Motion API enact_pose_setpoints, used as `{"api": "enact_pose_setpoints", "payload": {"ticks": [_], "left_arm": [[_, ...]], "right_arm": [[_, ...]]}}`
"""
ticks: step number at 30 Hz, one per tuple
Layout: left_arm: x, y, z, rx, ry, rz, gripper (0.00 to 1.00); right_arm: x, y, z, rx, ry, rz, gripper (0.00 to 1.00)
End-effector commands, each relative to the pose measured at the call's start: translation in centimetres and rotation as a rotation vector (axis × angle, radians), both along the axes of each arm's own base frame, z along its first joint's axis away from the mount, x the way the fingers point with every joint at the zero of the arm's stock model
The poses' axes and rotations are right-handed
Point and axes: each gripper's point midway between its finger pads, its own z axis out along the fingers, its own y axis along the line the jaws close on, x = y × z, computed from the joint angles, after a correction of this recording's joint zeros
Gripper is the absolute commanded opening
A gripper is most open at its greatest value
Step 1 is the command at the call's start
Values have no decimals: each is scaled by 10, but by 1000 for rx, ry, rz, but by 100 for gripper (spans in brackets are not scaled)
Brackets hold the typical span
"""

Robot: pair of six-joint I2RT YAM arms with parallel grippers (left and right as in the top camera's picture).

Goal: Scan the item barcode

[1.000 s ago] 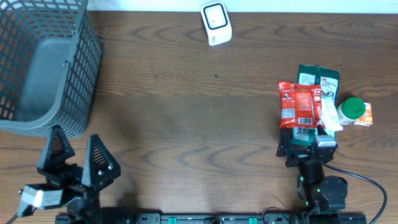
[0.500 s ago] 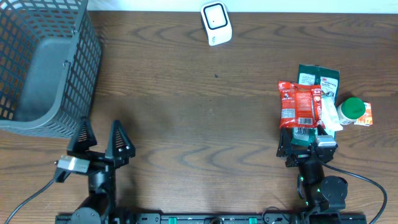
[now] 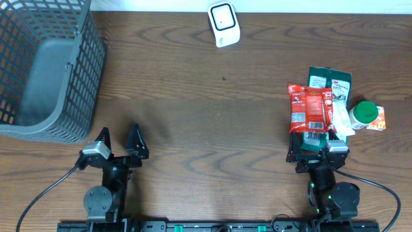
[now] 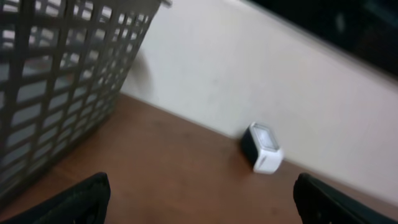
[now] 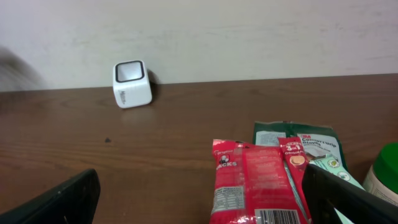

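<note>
Goods cluster at 3 o'clock on the table [image 3: 193, 129]: the red packet [image 3: 308, 108] lies on top, a green packet [image 3: 329, 78] under it toward 12, and a green-capped bottle [image 3: 365, 113] touches at its 3. Scanner [image 3: 223, 24] at 12, by the far edge. Basket [image 3: 90, 77] at 10. Left gripper [image 3: 120, 135] at 7, fingers spread wide, empty, well apart from the goods. Right gripper [image 3: 315, 149] at 5, fingers spread wide, nothing between them, tips at the cluster's near edge. Likely risks: overlapping packets, so a pinch could take two or drag the bottle over; foil may crumple or slip; barcode could end up facing away from the scanner.
</note>
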Motion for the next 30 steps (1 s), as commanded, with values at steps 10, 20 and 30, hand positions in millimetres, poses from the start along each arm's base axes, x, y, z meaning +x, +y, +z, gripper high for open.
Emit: {"api": "enact_pose_setpoints", "payload": {"ticks": [10,20,30], "left_arm": [[-2,-9,-38,254,141,-61,94],[-3,-9,-45,286,165,-67,94],[-3,-9,-45,286,165,-67,94]], "right_arm": [[0,1,0,6,1,6,99],[0,1,0,6,1,6,99],[0,1,0,6,1,6,99]]}}
